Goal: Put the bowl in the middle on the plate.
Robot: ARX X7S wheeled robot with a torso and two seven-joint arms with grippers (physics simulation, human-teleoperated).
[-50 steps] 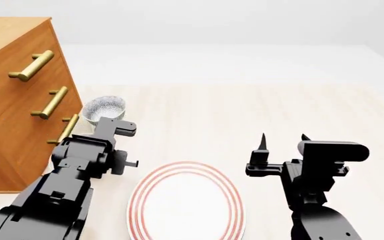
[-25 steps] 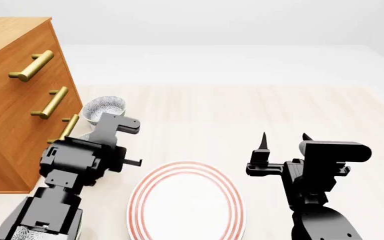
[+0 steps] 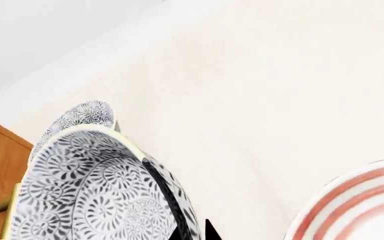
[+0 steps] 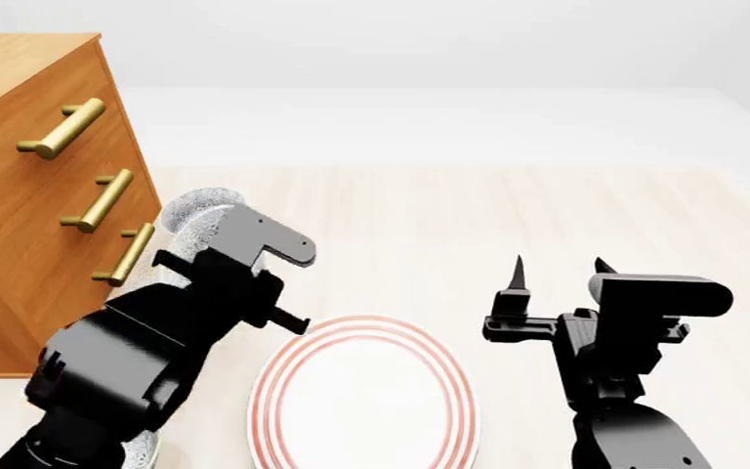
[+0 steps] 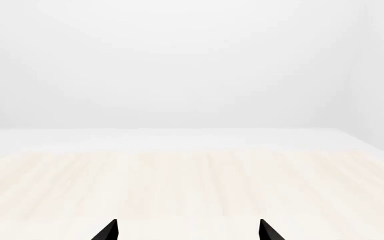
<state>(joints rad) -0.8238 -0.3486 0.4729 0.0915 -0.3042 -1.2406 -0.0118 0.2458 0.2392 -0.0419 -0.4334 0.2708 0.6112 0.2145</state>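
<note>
Nearest in the head view, the plate [image 4: 364, 396] lies flat on the pale wooden floor [image 4: 506, 215], its red rings showing all round, and it carries nothing. The left arm [image 4: 153, 342] reaches forward just beside the plate's left edge, and its wrist covers most of what lies beyond it. The left gripper [image 3: 190, 231] cannot be read from the head view. In the left wrist view only two dark fingertips [image 3: 212, 231] show at the frame edge, pressed close against the rim of the bowl [image 3: 92, 190]; whether they pinch that rim I cannot tell. The bowl fills the near part of that view, tilted toward the camera so its speckled inside faces the lens, and the plate's rim [image 3: 352, 205] sits close beside it.

The right gripper [image 4: 558, 274] hangs to the right of the plate with its two pointed fingers spread well apart and nothing between them. The right wrist view shows the same wide gap over bare floor.

Farther off, a second bowl [image 4: 199, 210] peeks out past the left wrist, close to the wooden dresser [image 4: 23, 195] with brass handles [image 4: 62, 127]. In the left wrist view, this other bowl [image 3: 78, 116] sits just behind the first.
</note>
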